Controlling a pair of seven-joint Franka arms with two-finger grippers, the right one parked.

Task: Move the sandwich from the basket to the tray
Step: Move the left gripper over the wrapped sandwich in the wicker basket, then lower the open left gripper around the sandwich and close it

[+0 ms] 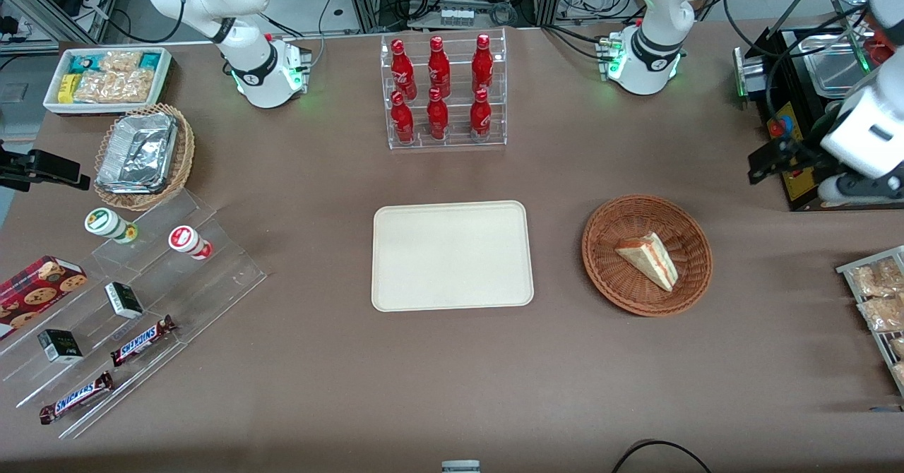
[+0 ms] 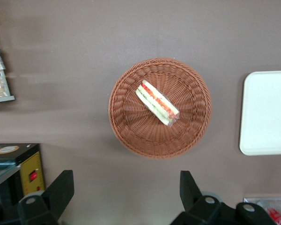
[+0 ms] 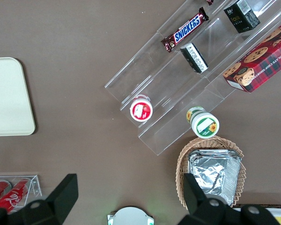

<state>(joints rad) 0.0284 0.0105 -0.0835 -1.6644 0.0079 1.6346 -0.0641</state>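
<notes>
Tool (image 2: 122, 197) hangs open and empty above the surface beside the basket (image 2: 126, 136); recommend centring over the sandwich (image 2: 157, 102), jaws straddling its long sides, before descending.

Front view: looking down from high over the whole table.
Left wrist view: facing straight down from well above, sharing the round reddish-brown wicker basket (image 1: 647, 254) (image 2: 159, 108) and the flat cream rectangular tray (image 1: 452, 255) (image 2: 267, 112) with the front view (the left arm's gripper (image 2: 124, 190) is framing its edge).

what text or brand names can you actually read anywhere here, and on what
"SNICKERS" on the bar lowest on the clear stepped rack.
"SNICKERS" on the second bar one step up.
"CHOCOLATE CHIP SHORTB..." along the edge of the red plaid cookie box, rest cut off.
Red bottles: white script too small to read.
Small dark cartons, round lids, snack packets: unreadable.
Gripper open, above the table beside the basket: no text.
</notes>
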